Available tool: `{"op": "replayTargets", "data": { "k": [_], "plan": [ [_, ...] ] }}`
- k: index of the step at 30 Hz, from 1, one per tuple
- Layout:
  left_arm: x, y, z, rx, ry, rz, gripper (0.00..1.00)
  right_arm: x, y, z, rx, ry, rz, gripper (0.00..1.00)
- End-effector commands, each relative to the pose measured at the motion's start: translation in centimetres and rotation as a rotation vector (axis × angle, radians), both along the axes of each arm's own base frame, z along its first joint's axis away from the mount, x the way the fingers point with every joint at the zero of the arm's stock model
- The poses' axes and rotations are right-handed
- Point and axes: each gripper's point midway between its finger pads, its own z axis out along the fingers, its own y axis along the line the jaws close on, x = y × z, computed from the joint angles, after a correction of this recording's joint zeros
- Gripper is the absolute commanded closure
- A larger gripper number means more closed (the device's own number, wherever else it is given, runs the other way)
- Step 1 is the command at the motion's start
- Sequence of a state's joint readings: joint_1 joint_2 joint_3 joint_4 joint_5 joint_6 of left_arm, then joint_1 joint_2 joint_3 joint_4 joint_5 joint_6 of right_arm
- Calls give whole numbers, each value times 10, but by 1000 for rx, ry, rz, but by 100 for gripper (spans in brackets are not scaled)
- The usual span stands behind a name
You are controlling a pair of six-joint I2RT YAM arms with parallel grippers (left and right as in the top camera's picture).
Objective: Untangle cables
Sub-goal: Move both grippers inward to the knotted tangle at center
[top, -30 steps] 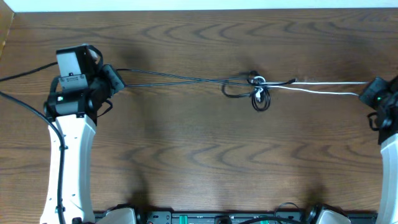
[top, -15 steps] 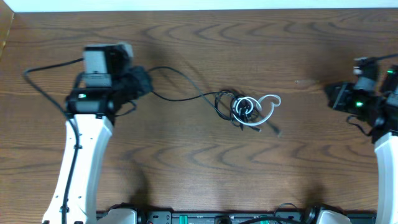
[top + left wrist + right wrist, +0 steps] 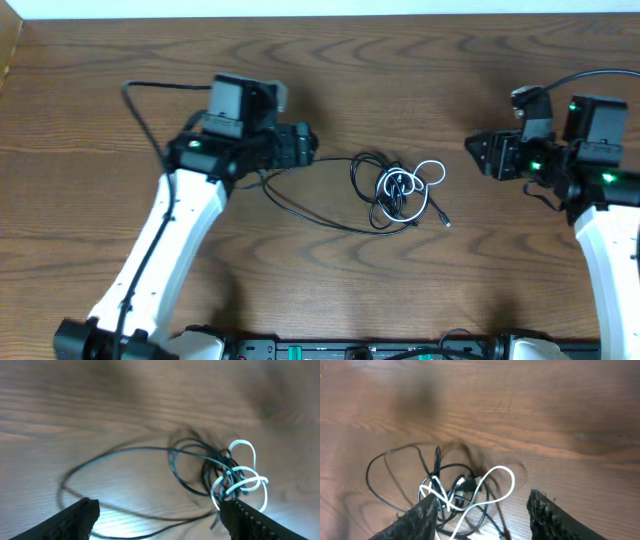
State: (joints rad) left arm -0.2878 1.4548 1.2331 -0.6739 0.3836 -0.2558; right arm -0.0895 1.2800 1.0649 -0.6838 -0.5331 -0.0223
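Left gripper (image 3: 303, 146) and right gripper (image 3: 476, 152) both hover with fingers apart, holding nothing. Between them on the table (image 3: 400, 70), black cable (image 3: 353, 172) and white cable (image 3: 430, 163) lie knotted together. Regrasp step, I'd say: each gripper needs a free strand to pull outward.

**Cables released, arms come inward**

Both the left gripper (image 3: 308, 146) and the right gripper (image 3: 472, 150) have opened and moved closer. The black cable (image 3: 352, 175) and white cable (image 3: 443, 172), taut before, now lie slack, apparently still knotted together.
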Motion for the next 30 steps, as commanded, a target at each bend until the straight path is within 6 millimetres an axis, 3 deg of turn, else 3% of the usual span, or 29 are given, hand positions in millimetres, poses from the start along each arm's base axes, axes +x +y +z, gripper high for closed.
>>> {"op": "replayTargets", "data": {
  "k": [1, 5, 13, 16, 23, 25, 29, 30],
  "plan": [
    [-5, -30, -7, -16, 10, -102, 17, 2, 14, -16, -10, 42, 56, 43],
    [-15, -64, -30, 0, 52, -192, 18, 4, 26, -35, -6, 97, 86, 42],
    [-20, -124, -68, 2, 49, -328, 18, 7, 30, -58, 8, 174, 80, 41],
    [-19, -139, -85, 4, 47, -355, 20, 8, 29, -60, 7, 183, 71, 43],
    [-5, -151, -110, 8, 28, -355, 22, 4, 20, -67, -37, 219, 35, 42],
    [-2, -153, -111, 0, 20, -351, 36, -1, 20, -69, -38, 240, 34, 41],
    [3, -157, -106, -28, 11, -328, 87, -14, 22, -75, -32, 305, 40, 40],
    [4, -158, -104, -36, 9, -322, 92, -19, 24, -76, -25, 324, 48, 37]
  ]
}}
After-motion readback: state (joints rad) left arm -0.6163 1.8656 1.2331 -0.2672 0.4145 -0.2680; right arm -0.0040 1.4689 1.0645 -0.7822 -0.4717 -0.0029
